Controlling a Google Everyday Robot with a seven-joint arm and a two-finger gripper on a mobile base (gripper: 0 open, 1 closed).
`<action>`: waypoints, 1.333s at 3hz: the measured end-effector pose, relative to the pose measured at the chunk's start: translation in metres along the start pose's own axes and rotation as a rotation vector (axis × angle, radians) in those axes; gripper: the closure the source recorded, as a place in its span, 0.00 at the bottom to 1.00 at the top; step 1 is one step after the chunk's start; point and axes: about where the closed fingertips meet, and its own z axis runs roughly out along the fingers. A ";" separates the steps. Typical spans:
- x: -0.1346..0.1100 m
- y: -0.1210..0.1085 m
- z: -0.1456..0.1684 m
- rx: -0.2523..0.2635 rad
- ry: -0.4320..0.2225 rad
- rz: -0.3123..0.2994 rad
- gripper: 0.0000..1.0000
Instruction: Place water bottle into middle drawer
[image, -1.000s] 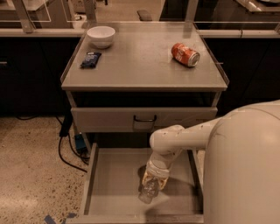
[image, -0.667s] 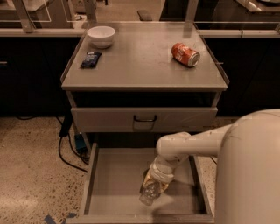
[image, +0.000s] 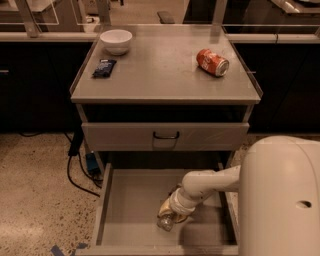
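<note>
The water bottle (image: 165, 222) is a small clear plastic bottle; its end sticks out under my gripper, low over the floor of the open middle drawer (image: 131, 199). That drawer is a wide, shallow grey tray pulled out beneath the cabinet. My gripper (image: 170, 213) reaches down into the drawer's middle from the right on a cream arm (image: 205, 184). It is shut on the bottle and hides most of it.
Above the tray is a closed grey drawer front with a black handle (image: 165, 135). On the cabinet top lie a red soda can (image: 212, 62), a white bowl (image: 116, 41) and a dark packet (image: 104, 67). Cables (image: 75, 170) run over the floor on the left.
My gripper has moved slightly left and lower into the drawer with the bottle in it. The arm's bulky body has drawn back to the right.
</note>
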 end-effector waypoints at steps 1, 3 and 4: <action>0.004 0.000 0.009 0.002 -0.005 0.002 0.96; 0.004 0.000 0.009 0.002 -0.005 0.002 0.52; 0.004 0.000 0.009 0.002 -0.005 0.002 0.28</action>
